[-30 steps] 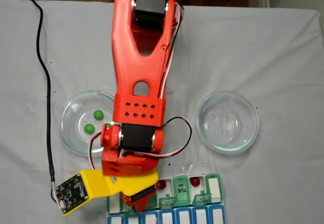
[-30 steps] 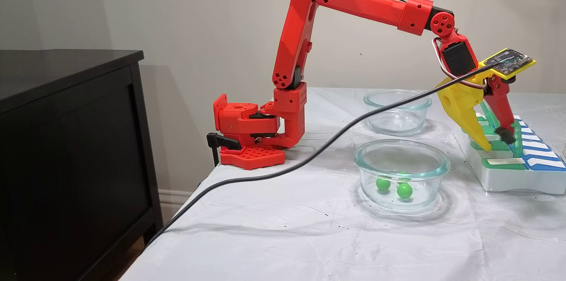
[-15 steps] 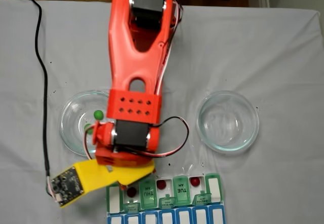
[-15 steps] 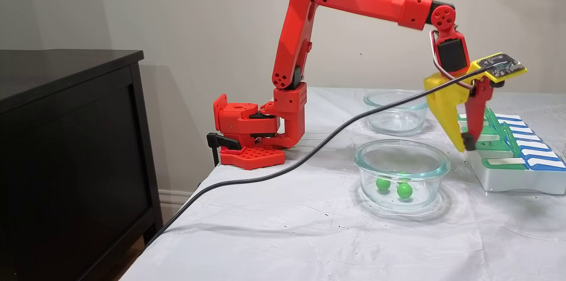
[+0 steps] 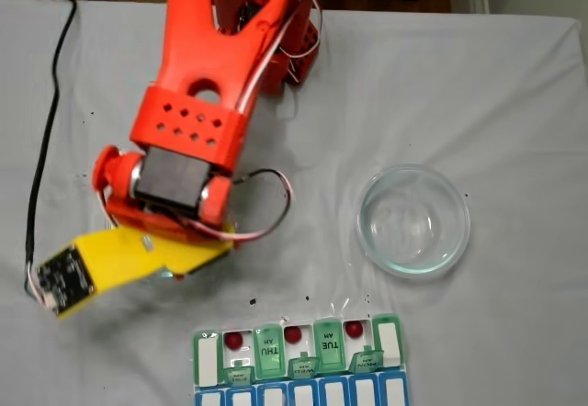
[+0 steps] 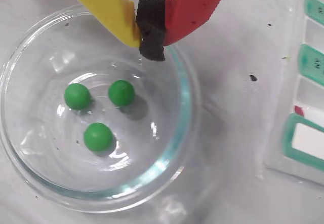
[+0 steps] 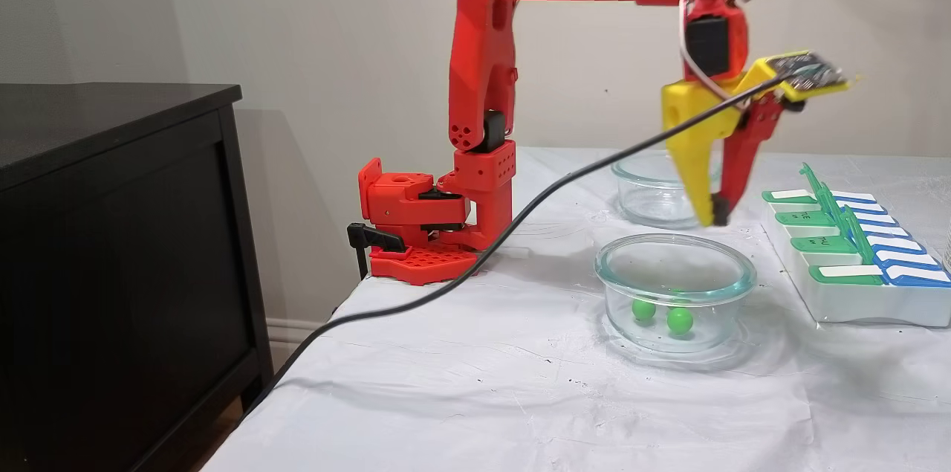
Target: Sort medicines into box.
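Three green medicines (image 6: pixel 121 92) (image 6: pixel 77 96) (image 6: pixel 97 136) lie in a clear glass dish (image 6: pixel 185 97); two of them (image 7: pixel 643 308) (image 7: pixel 679 320) show in a fixed view. My gripper (image 6: pixel 151 36) (image 7: pixel 713 219), one finger yellow and one red, hangs shut and holds nothing, a little above the dish's far rim. The box (image 5: pixel 390 343) (image 7: pixel 854 286) lies beyond it with three of its green lids raised. Three dark red medicines (image 5: pixel 235 339) (image 5: pixel 292 334) (image 5: pixel 354 329) sit in separate compartments. In a fixed view from above, the arm (image 5: pixel 184 149) covers this dish.
A second glass dish (image 5: pixel 413 219) (image 7: pixel 661 193) stands empty beside the first. A black cable (image 7: pixel 520 212) runs from the wrist camera board (image 5: pixel 57 277) across the white cloth and off the table edge. A dark cabinet (image 7: pixel 111 234) stands next to the table.
The gripper rose out of the box, leaving a red ball beside the THU lid. It shut and swung over to the dish with the green balls.
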Available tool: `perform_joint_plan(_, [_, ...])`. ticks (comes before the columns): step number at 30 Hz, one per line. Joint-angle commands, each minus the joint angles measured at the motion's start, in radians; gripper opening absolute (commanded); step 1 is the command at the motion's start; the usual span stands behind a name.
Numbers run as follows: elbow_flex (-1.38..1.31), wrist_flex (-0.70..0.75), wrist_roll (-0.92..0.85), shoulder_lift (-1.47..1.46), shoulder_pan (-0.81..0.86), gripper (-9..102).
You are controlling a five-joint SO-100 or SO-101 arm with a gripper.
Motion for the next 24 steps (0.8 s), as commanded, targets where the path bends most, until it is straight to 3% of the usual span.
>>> perform_joint_plan(1, [0.054, -0.066, -0.017, 0.232, 0.04, 0])
perform_joint_plan(13, [0.141, -0.15, 0.023, 0.202, 0.084, 1])
perform_joint_plan(24, [0.127, -0.161, 0.038, 0.094, 0.066, 11])
